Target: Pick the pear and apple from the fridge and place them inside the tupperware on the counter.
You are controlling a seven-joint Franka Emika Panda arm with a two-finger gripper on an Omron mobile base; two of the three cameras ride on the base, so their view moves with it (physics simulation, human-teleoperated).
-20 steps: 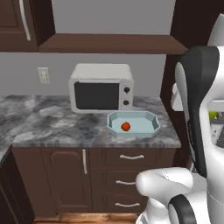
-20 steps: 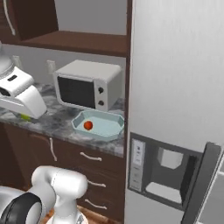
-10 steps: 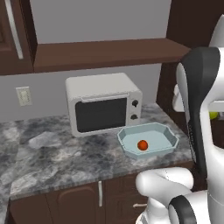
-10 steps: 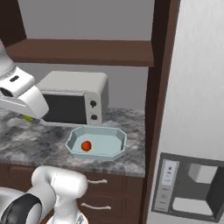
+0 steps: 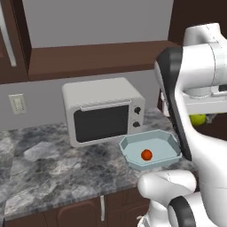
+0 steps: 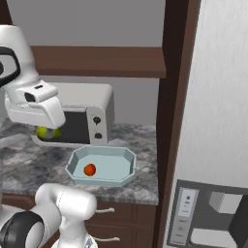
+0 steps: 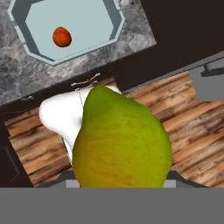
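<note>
Fridge up the right side of the right base view, door shut, tall and pale grey, dark dispenser recess low down. Grey marbled tabletop next in size, spread over dark wooden drawers with silver handles. White microwave standing at the back of it, against the wall, dark window facing forward, two knobs on its right panel. Pale blue tupperware just in front of the microwave's right end, flat on the stone near the front edge; same tray seen in the right base view and from above in the hand view. Apple inside that tray, small, round, red-orange, resting on the floor of it toward one side, clear of the walls. Gripper up in the air off the tupperware's right end, tucked under the white hand, jaws closed on the pear. Yellow-green fruit clamped at its fat end, narrow stem end pointing away from the hand, out over wooden floor and the dark cabinet front beside the tabletop edge. Pear well apart from the tray, above and to the side of it.
</note>
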